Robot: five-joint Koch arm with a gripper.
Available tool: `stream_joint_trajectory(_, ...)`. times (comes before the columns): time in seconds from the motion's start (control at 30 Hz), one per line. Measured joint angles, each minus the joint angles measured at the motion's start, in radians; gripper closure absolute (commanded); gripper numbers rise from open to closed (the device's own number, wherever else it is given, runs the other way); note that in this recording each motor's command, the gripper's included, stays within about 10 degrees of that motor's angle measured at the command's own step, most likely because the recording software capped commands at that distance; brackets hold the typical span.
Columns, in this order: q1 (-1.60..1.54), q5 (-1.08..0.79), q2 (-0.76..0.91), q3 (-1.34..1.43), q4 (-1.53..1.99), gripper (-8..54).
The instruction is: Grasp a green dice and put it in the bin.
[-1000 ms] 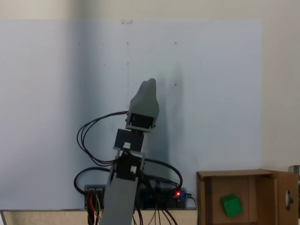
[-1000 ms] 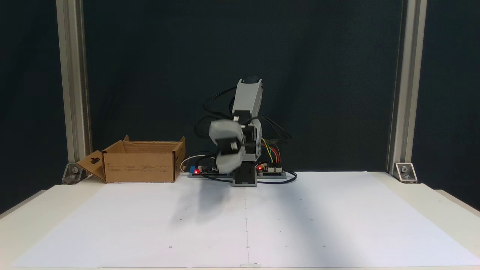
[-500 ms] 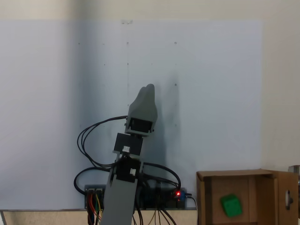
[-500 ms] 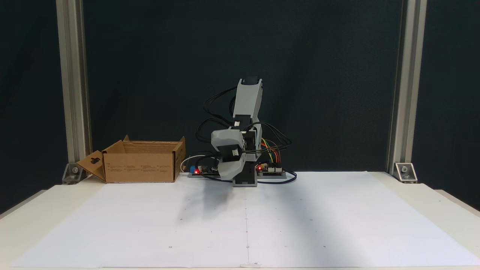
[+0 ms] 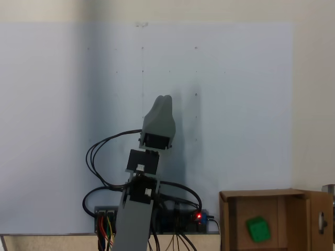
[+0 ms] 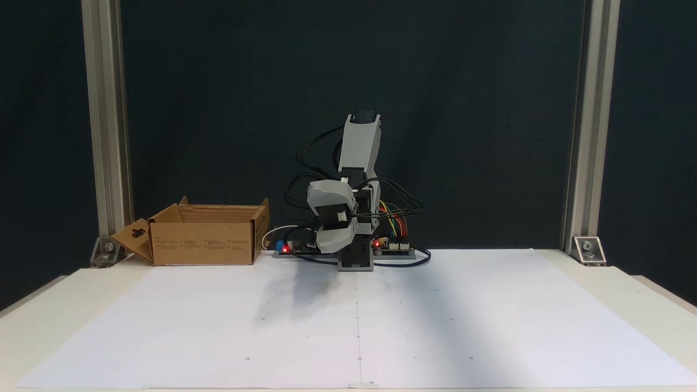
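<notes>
The green dice (image 5: 257,230) lies on the floor of the bin (image 5: 226,219), a brown cardboard box at the lower right of a fixed view; the other fixed view shows the bin (image 6: 204,239) at the left, its walls hiding the dice. My gripper (image 5: 163,98) hangs folded in front of the arm's base, well away from the bin, over the white paper. In a fixed view the gripper (image 6: 328,249) points almost level, a little above the table. Its jaws are part open with nothing between them.
The arm's base with cables and circuit boards (image 6: 392,246) sits at the back edge of the white paper sheet (image 6: 435,321). Aluminium posts (image 6: 585,136) stand at both back corners. One bin flap (image 6: 133,239) sticks out sideways.
The gripper has drawn back a little toward the arm's base and settled lower; its motion blur is gone. Dice and bin have not moved.
</notes>
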Motion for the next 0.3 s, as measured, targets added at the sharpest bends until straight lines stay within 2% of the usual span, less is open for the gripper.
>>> stream_joint_trajectory(0.3, -0.002, 0.000, 0.000, 0.003, 0.000, 0.9)
